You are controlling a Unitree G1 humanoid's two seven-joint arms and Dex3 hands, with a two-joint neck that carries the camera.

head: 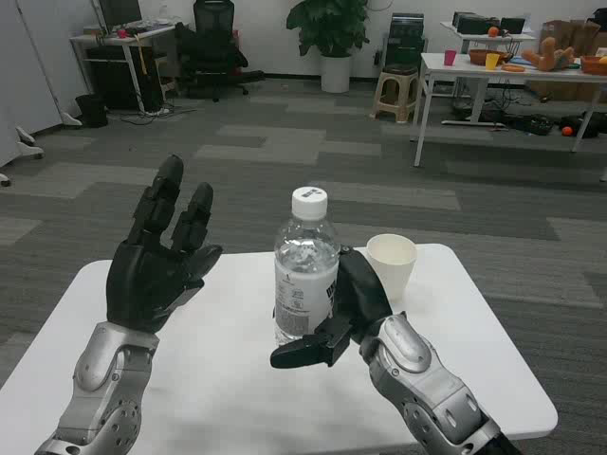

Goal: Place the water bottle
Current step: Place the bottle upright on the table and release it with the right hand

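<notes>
A clear water bottle with a white cap and a white label stands upright over the middle of the white table. My right hand wraps around its right side and lower part, holding it. Whether the bottle's base touches the table I cannot tell, since my fingers hide it. My left hand is raised over the table's left half, fingers spread and pointing up, holding nothing, a short gap left of the bottle.
A white paper cup stands upright just right of the bottle, behind my right hand, near the table's far edge. Beyond the table lie grey carpet, a stool, a plant, an office chair and other tables with items.
</notes>
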